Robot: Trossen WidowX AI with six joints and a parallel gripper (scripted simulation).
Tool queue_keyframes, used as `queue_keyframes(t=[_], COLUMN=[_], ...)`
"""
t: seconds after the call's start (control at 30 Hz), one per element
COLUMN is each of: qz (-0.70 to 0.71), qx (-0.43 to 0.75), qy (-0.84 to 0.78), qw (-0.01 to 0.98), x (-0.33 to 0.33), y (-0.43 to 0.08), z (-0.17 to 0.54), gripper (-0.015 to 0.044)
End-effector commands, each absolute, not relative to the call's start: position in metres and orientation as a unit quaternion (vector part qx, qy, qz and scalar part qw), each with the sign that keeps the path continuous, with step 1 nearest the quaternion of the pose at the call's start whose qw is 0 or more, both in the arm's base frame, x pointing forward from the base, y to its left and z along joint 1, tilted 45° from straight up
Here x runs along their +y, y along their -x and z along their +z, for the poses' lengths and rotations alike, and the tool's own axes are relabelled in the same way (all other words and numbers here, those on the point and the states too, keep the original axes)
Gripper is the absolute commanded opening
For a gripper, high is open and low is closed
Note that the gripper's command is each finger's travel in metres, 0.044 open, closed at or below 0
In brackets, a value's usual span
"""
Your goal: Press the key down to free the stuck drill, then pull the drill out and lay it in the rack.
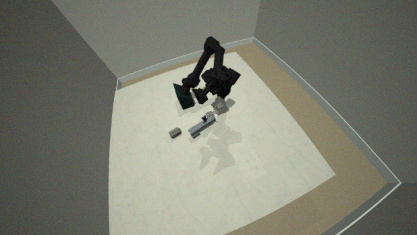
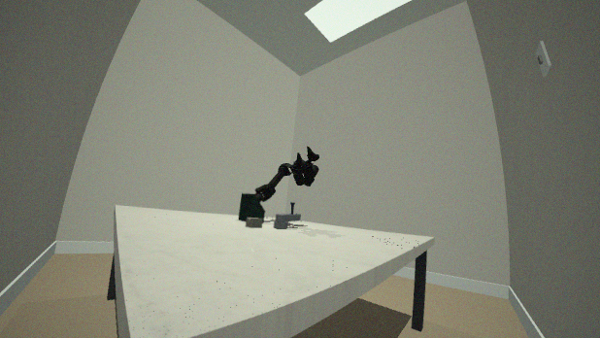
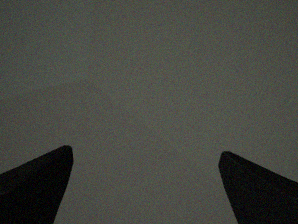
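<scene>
A long blue-grey block [image 1: 198, 129] [image 2: 282, 224] sits on the table. The likely key, a dark upright pin with a wider head [image 1: 204, 117] [image 2: 292, 207], stands up from the block near one end. The drill cannot be told apart from the block at this size. A small beige-grey block with a groove, likely the rack [image 1: 175, 132] [image 2: 253, 222], lies a short way from the long block's end. My gripper [image 2: 305, 152] [image 3: 148, 158] is open and empty. It is raised well above the long block, with its fingers pointing upward, and touches nothing.
The dark green arm mount [image 1: 183, 97] [image 2: 250, 208] stands on the white table [image 1: 152, 182] [image 2: 194, 272], close to both blocks. The arm's shadow falls beside the long block. The wrist view shows only a plain grey surface beyond the fingers.
</scene>
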State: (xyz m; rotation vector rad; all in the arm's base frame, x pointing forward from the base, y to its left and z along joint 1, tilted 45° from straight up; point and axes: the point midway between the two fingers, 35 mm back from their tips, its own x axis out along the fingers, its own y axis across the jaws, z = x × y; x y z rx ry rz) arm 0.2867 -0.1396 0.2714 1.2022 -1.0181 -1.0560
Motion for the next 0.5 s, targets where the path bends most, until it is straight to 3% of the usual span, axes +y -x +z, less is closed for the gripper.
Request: queue_keyframes(t=[0.0, 0.27, 0.47], qz=[-0.452, -0.451, -0.417], qx=[-0.436, -0.432, -0.251], qy=[-0.515, -0.515, -0.553], qw=[0.583, 0.587, 0.676], x=[-0.14, -0.14, -0.143], y=[-0.287, -0.289, -0.357], z=[0.271, 0.271, 0.223], gripper=[0.0374, 0.0164, 0.0006])
